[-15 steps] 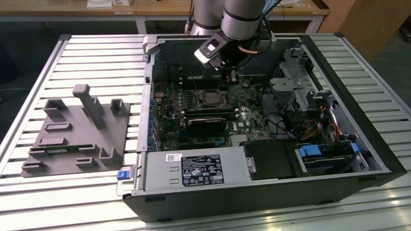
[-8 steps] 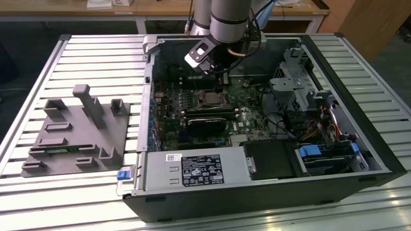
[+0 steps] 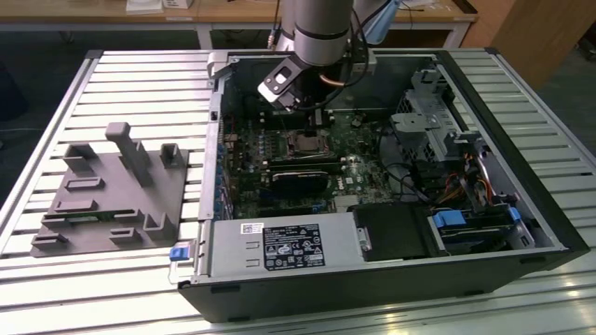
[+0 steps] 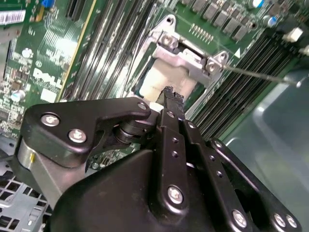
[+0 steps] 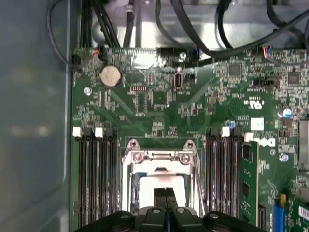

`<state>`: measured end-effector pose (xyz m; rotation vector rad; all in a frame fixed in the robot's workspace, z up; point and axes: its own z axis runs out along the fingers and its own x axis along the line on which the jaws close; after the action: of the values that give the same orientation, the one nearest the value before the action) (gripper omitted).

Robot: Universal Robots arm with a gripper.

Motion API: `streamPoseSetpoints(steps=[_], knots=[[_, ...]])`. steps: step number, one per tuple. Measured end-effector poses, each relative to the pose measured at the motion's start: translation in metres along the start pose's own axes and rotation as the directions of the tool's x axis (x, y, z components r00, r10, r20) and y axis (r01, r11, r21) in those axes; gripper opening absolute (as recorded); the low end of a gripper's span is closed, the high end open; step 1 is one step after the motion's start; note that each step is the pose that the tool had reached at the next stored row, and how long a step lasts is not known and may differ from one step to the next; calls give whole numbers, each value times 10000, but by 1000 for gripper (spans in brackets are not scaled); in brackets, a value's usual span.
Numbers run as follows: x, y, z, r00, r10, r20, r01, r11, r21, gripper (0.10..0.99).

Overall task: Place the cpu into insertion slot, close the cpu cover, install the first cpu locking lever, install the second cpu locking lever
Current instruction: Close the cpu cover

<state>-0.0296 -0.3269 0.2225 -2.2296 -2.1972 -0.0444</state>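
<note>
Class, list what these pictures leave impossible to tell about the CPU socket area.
1. Near edge of the insertion slot: first wrist view, hidden by the pincer.
2. Whether the pincer touches the cpu: second wrist view, its tips cover the contact.
3. Slot detail: exterior view, too small, arm overhanging.

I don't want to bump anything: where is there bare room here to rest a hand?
The slatted table is bare between the grey fixture and its far edge, on the exterior view's left, and along the near edge before the computer case. Inside the case it is crowded: cables, and the arm over the insertion slot.
</note>
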Motion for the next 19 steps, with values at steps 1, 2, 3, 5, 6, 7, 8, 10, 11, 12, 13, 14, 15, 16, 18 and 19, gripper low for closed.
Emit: streamPoseSetpoints(steps=[1,2,3,5,6,7,8,10,11,12,13,14,15,16,18,19], knots=[[-1,-14,6,10000,0,0,0,10000,0,106],[-1,-24,10,10000,-1,0,1,10000,0,106],[-2,-31,14,10000,0,1,0,10000,1,106],[-2,-33,14,10000,-1,1,1,10000,1,106],[-2,-34,14,10000,-1,2,1,10000,2,106],[-2,-35,14,10000,0,2,0,10000,2,106],[-2,-35,14,10000,-9,2,9,10000,2,106],[-2,-35,15,9998,-175,-2,175,9998,6,106],[-2,-36,15,9994,-344,-3,344,9994,11,106],[-2,-35,15,9986,-529,-5,529,9986,15,106],[-2,-35,15,9975,-710,-7,710,9975,21,106],[-2,-35,16,9961,-888,-10,888,9960,25,106],[-2,-35,16,9942,-1077,-12,1077,9942,30,106],[-2,-35,16,9921,-1257,-14,1257,9921,35,106],[-2,-35,17,9868,-1618,-18,1618,9868,45,106],[-2,-35,17,9838,-1794,-20,1794,9838,50,106]])
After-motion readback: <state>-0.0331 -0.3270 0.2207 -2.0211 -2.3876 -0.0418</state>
